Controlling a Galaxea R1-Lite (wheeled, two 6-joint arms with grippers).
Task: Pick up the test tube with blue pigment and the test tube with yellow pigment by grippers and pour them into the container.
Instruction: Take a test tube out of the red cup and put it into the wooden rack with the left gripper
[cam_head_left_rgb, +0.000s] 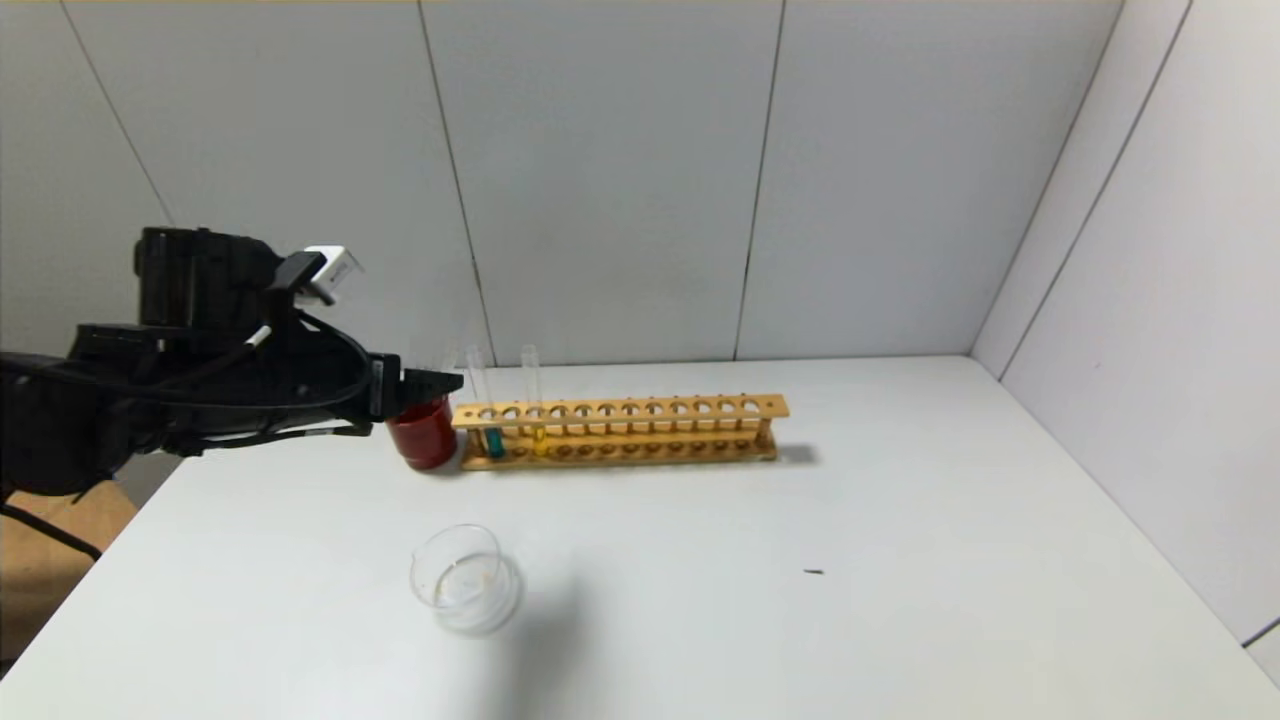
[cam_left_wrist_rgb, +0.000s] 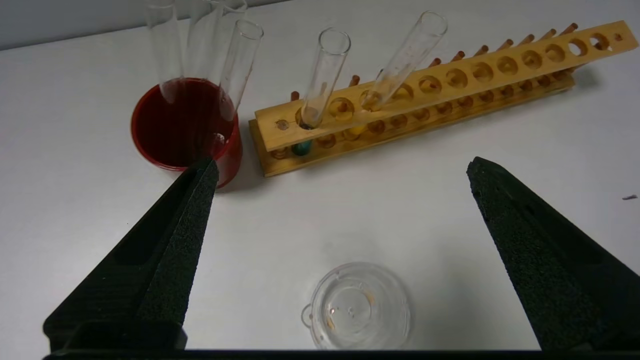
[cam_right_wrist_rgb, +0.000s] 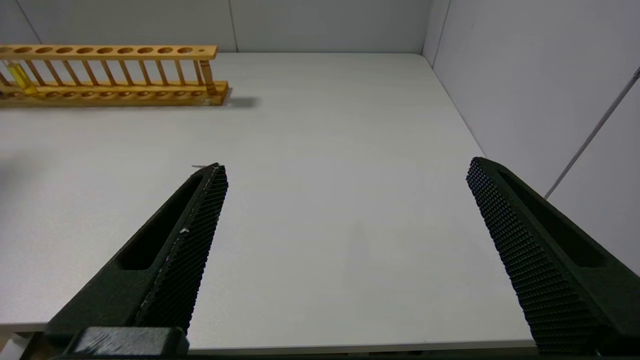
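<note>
The blue-tipped test tube (cam_head_left_rgb: 487, 415) (cam_left_wrist_rgb: 320, 85) stands in the left end of a wooden rack (cam_head_left_rgb: 620, 430) (cam_left_wrist_rgb: 440, 90). The yellow-tipped test tube (cam_head_left_rgb: 535, 405) (cam_left_wrist_rgb: 400, 65) stands two holes to its right; its yellow tip also shows in the right wrist view (cam_right_wrist_rgb: 21, 77). The clear glass beaker (cam_head_left_rgb: 466, 579) (cam_left_wrist_rgb: 357, 306) sits nearer on the table. My left gripper (cam_head_left_rgb: 445, 383) (cam_left_wrist_rgb: 342, 167) is open and empty, raised above the table left of the rack, by the red cup. My right gripper (cam_right_wrist_rgb: 345, 167) is open and empty over the table's right part; it does not show in the head view.
A dark red cup (cam_head_left_rgb: 424, 432) (cam_left_wrist_rgb: 185, 125) holding several colourless tubes (cam_left_wrist_rgb: 235, 65) stands at the rack's left end. A small dark speck (cam_head_left_rgb: 814, 572) lies on the white table (cam_head_left_rgb: 900, 560). Grey walls close the back and right.
</note>
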